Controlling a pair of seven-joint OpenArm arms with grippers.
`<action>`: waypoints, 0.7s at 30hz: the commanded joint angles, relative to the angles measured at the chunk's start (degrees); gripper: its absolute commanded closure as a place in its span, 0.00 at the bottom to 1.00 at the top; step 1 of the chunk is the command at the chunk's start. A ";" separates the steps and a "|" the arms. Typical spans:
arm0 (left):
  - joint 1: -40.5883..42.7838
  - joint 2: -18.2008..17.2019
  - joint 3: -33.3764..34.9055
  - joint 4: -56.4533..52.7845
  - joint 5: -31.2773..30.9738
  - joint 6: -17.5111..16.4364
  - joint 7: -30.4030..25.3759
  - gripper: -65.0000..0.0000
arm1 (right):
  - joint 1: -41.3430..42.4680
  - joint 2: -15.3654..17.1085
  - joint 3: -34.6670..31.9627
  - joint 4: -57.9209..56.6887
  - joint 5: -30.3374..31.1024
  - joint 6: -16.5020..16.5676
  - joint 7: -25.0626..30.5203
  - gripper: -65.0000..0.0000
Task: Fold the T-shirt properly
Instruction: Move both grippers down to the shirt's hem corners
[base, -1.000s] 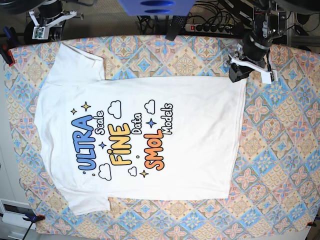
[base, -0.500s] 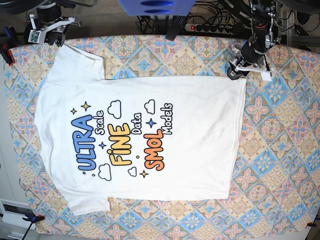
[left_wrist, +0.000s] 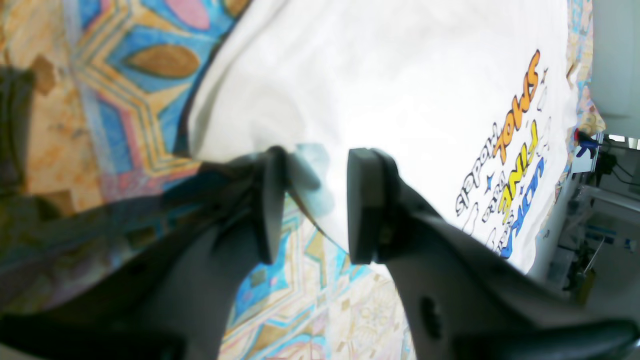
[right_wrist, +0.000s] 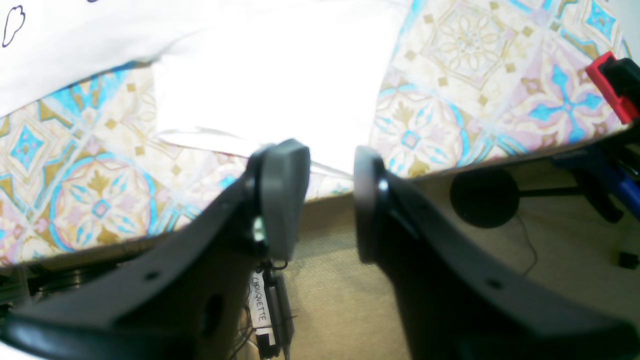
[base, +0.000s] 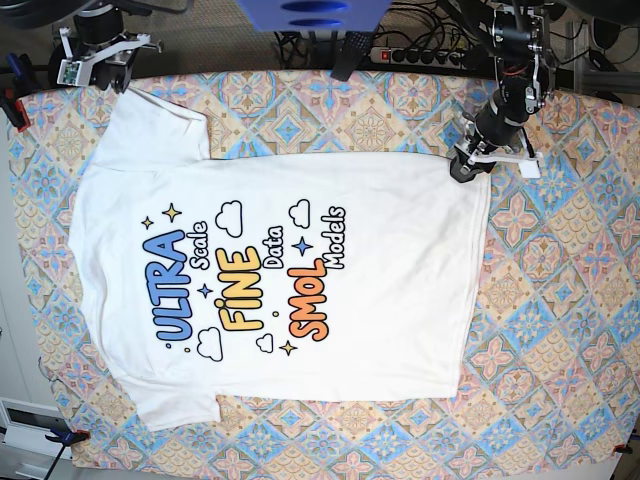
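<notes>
The T-shirt (base: 290, 270) is laid flat, print side up, on the patterned tablecloth (base: 560, 300). In the base view its long axis runs across the picture, with the collar end toward that view's left and the hem toward its right.

The left gripper (base: 463, 168) is placed at the far hem corner. In the left wrist view its jaws are parted to a moderate gap, and the corner of the white cloth is seen between the two pads (left_wrist: 367, 205). The pads have not yet closed on the fabric; no lifted cloth is seen. The body of the shirt lies away from this gripper, toward the printed lettering.

The right gripper (base: 100, 55) is stationed at the far table edge, just beside the far sleeve (base: 160, 125). In the right wrist view (right_wrist: 320, 195) its jaws are likewise partly open and nothing is held; the sleeve hem lies just beyond the fingertips, not between them.

It is judged that the coming fold turns on the far long edge. Each arm is the nearer one to its own end of that edge, and the shirt's width extends from both grippers toward the near side of the table.
</notes>
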 joint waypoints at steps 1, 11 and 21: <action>-0.16 -0.41 -0.01 0.49 0.15 0.17 0.35 0.78 | -0.75 0.40 0.34 0.60 0.41 0.02 1.21 0.71; 0.20 -0.41 -0.45 0.49 0.15 0.17 3.34 1.00 | 10.59 0.23 2.98 -1.33 13.06 0.02 -12.15 0.71; 0.90 -0.59 -0.45 0.49 0.15 0.17 3.43 1.00 | 15.16 0.23 11.24 -7.40 16.23 0.10 -22.35 0.44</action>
